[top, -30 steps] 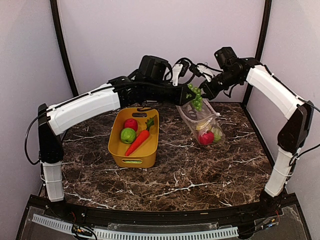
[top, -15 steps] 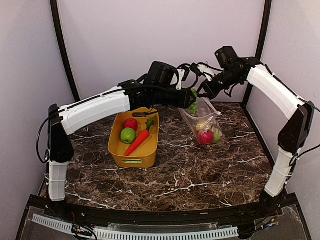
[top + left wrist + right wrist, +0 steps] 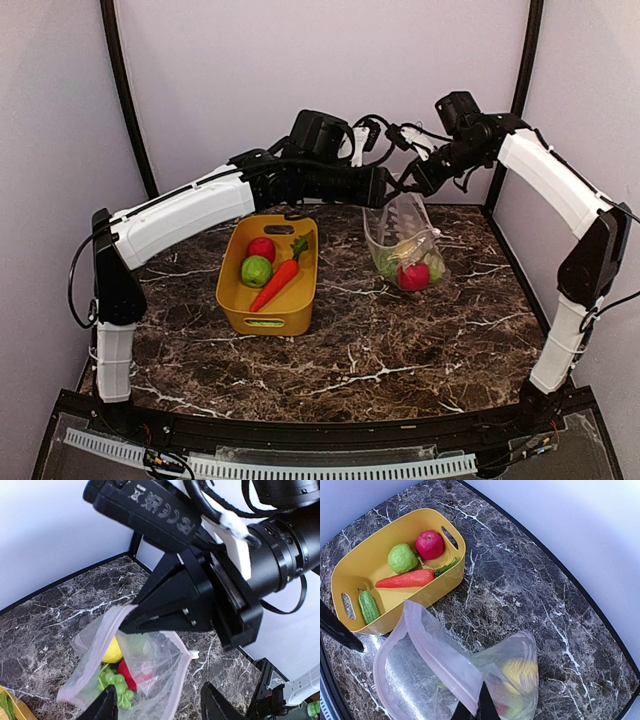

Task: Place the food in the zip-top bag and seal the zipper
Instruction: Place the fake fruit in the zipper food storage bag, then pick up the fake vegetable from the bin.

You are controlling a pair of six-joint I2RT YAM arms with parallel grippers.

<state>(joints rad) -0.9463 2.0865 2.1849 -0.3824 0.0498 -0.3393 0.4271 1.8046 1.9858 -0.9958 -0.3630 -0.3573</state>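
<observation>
The zip-top bag [image 3: 405, 238] hangs with its mouth open at the back right of the table. My right gripper [image 3: 477, 707] is shut on its rim, pinching the pale zipper [image 3: 440, 655] strip. My left gripper [image 3: 160, 707] hovers just above the mouth, open, with nothing between its fingers. Inside the bag lie green grapes [image 3: 112, 682], a yellow lemon [image 3: 112, 650] and a red fruit [image 3: 131, 672]. More food sits in the yellow tub [image 3: 447, 572]: a red apple [image 3: 429, 544], a green lime [image 3: 402, 558], an orange carrot [image 3: 407, 579] and a small cucumber [image 3: 368, 606].
The yellow tub [image 3: 240, 305] stands left of the bag on the dark marble table [image 3: 400, 340]. Both arms meet above the bag near the back wall. A black frame post [image 3: 520, 90] rises at the back right corner.
My left gripper has opened above the bag's mouth and let go of the green grapes. The grapes now lie at the bottom of the bag. The right gripper kept hold of the rim.
</observation>
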